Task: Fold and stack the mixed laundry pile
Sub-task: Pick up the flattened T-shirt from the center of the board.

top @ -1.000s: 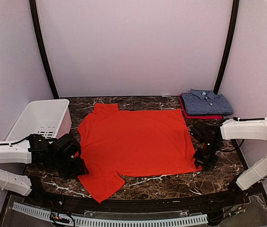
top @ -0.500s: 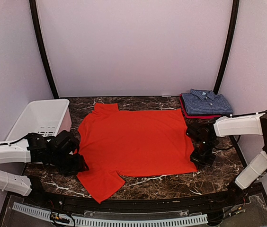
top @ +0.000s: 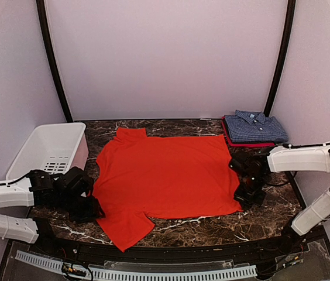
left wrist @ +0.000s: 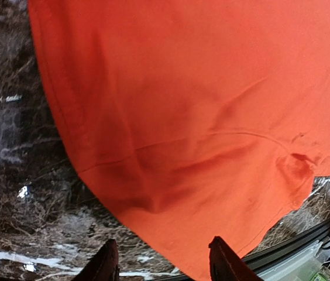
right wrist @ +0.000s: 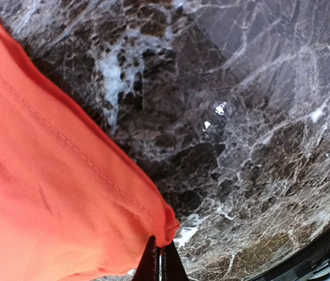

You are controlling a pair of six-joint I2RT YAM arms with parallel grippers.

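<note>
The orange-red shirt [top: 165, 175] lies spread flat in the middle of the marble table, one sleeve pointing to the near edge. The blue-and-white checked shirt [top: 254, 127] lies folded at the back right on a folded red garment. My left gripper [top: 93, 209] is at the shirt's near left sleeve. In the left wrist view it [left wrist: 165, 266] is open, with the sleeve's edge [left wrist: 171, 222] just ahead between the fingertips. My right gripper [top: 244, 198] is shut on the shirt's near right hem corner [right wrist: 174, 225], low over the table, as the right wrist view [right wrist: 159, 263] shows.
A white slotted basket [top: 51, 149] stands at the left, right beside my left arm. Bare marble [top: 212, 228] shows along the near edge and to the right of the shirt. A black rail [top: 153, 252] runs along the table's front.
My left gripper has drawn back a little to the left along the sleeve. My right gripper has just closed on the hem corner.
</note>
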